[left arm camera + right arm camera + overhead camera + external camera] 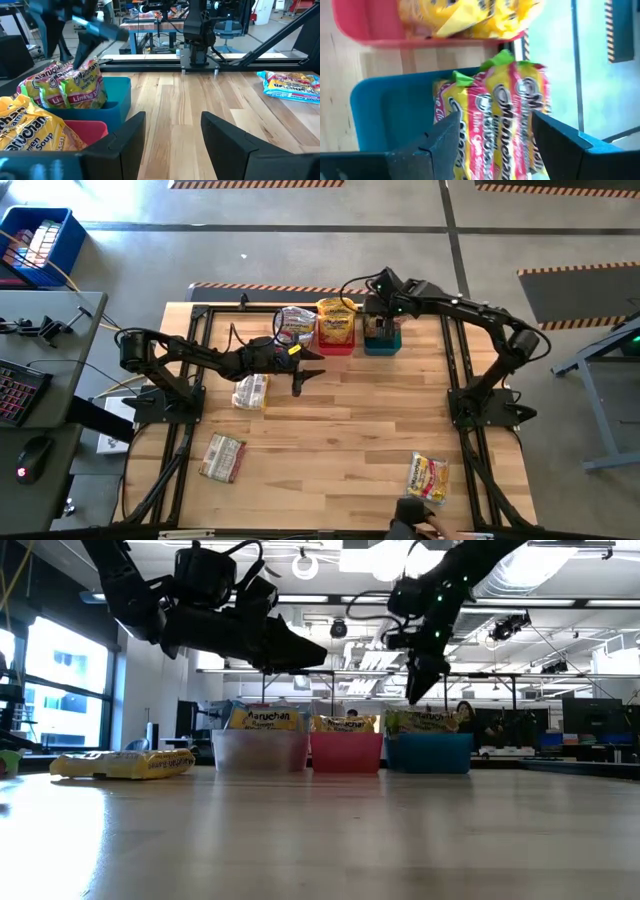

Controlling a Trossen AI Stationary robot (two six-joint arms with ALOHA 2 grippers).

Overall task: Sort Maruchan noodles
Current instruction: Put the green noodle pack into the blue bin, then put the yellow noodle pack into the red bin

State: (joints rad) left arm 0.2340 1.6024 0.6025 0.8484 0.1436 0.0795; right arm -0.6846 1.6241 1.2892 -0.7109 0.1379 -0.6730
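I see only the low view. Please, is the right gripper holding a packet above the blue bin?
Observer: No. The right wrist view shows the right gripper open and empty over the pink-and-green packets in the teal bin.
Operator: I see one loose packet. Are there more?
Observer: Three in the high view: the first packet by the left gripper, the second packet lower left, the third packet lower right.
Operator: Does the left gripper hold anything?
Observer: No, its wrist view shows it open and empty.
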